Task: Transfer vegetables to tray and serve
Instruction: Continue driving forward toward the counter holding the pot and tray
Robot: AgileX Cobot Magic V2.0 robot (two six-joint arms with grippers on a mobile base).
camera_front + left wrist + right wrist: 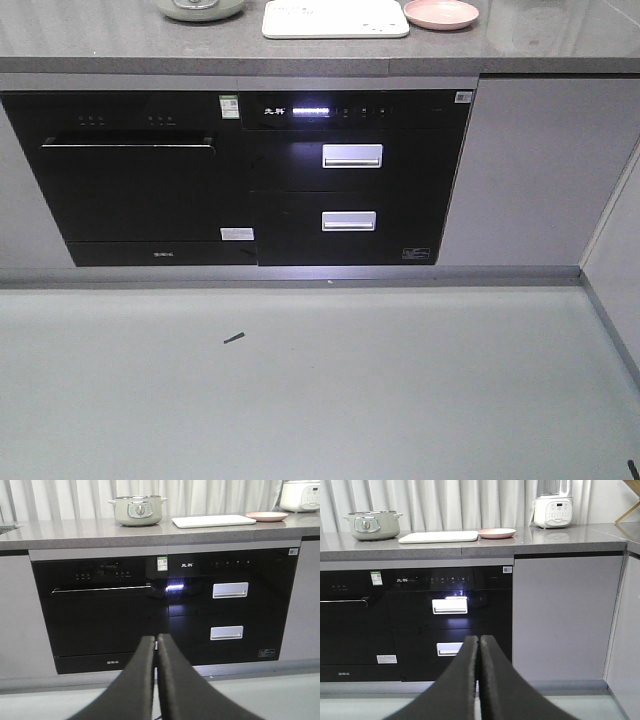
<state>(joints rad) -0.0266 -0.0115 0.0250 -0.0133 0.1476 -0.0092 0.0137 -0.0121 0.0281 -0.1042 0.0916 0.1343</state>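
The tabletop point(120, 40) carries the tray point(335, 18), lying flat just beside the pink plate point(441, 13); no vegetables are in view. My left tool point(156, 645) and right tool point(479, 642) are pressed together, empty and held low, presumably a travel posture.

My fingers point(141, 680) look matt black. The oven fronts point(100, 625) are glossy black glass with bright metal handles point(230, 590). The counter point(75, 531) is speckled grey stone, the tray point(214, 521) smooth cream plastic.
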